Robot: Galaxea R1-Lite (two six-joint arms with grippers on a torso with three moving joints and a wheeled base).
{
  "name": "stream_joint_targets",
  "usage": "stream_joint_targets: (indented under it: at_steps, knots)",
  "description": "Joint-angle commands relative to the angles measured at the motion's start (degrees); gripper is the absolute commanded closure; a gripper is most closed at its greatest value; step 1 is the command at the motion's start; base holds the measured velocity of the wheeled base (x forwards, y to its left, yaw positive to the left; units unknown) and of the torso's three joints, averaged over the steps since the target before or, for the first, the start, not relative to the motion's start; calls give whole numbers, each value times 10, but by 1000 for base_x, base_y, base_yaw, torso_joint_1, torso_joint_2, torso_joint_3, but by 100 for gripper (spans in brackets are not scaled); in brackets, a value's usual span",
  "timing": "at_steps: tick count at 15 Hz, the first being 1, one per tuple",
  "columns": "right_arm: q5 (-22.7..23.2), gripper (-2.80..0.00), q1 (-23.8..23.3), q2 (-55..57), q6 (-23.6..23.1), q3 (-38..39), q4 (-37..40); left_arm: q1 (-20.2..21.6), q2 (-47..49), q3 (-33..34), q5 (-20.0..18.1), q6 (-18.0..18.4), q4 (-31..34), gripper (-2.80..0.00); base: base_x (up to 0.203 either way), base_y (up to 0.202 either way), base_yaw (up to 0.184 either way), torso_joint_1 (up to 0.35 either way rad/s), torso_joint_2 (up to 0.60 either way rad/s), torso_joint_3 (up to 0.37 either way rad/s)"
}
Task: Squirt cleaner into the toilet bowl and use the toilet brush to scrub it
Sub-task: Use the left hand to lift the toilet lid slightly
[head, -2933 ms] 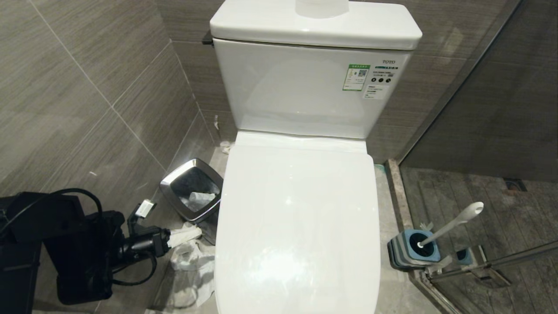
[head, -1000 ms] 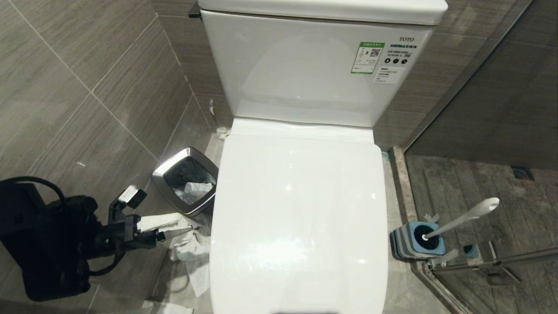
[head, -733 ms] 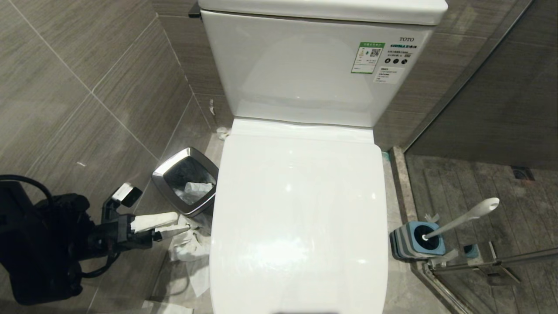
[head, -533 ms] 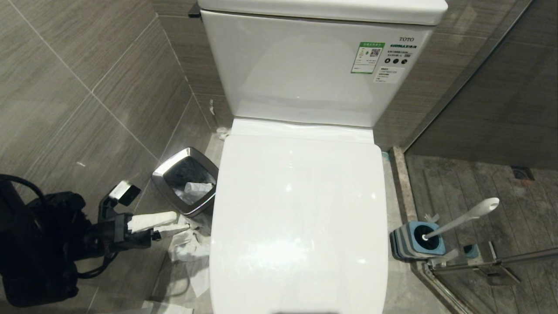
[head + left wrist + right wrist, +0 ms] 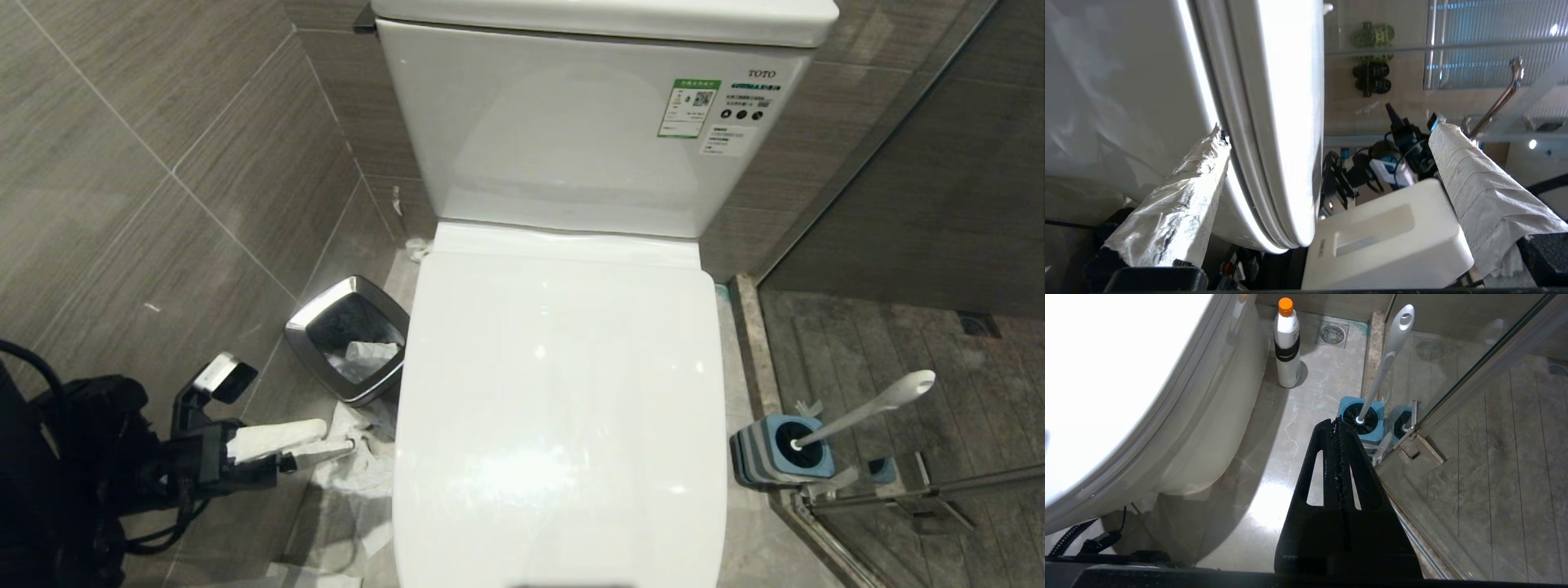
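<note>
The toilet bowl [image 5: 563, 425] fills the middle of the head view with its white lid down flat over the seat, so the basin itself is hidden. The cistern [image 5: 571, 122] rises behind it at 12 o'clock.

The left gripper [image 5: 322, 437] sits at about 8 o'clock from the lid, low beside the toilet's left flank, its paper-wrapped fingers [image 5: 277, 435] spread wide with nothing between them. In the left wrist view, one wrapped finger [image 5: 1175, 204] lies close against the edge of the stacked seat and lid; whether it touches cannot be told.

The small square steel bin [image 5: 347, 339] with a black liner stands at 10 o'clock from the lid's centre, and crumpled tissue [image 5: 359, 474] lies on the floor just below it.

The toilet brush [image 5: 865, 412] stands tilted in its blue-and-grey holder [image 5: 775, 461] at 4 o'clock, by the shower-door frame.

The right gripper [image 5: 1337, 428] hangs above the floor near the holder, fingers pressed together and empty. A white bottle with an orange cap [image 5: 1287, 343] stands beside the toilet base.
</note>
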Motion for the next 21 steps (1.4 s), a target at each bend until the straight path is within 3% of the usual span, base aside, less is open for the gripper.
stream_joint_targets:
  at_steps: [1,9,13,17,21]
  knots:
    - [0,0,0,0,-1,4,0,-10,-5,12,-1,8,-5,-280,0,0,0,0,0,0]
    - [0,0,0,0,-1,4,0,-11,-19,79,36,107,-5,-280,0,0,0,0,0,0]
    - [0,0,0,0,-1,4,0,-9,-31,137,34,139,-5,-280,0,0,0,0,0,0]
    - [0,0,0,0,-1,4,0,-24,-32,178,32,148,-5,-280,0,0,0,0,0,0]
    - [0,0,0,0,-1,4,0,-26,10,189,53,246,-5,-280,0,0,0,0,0,0]
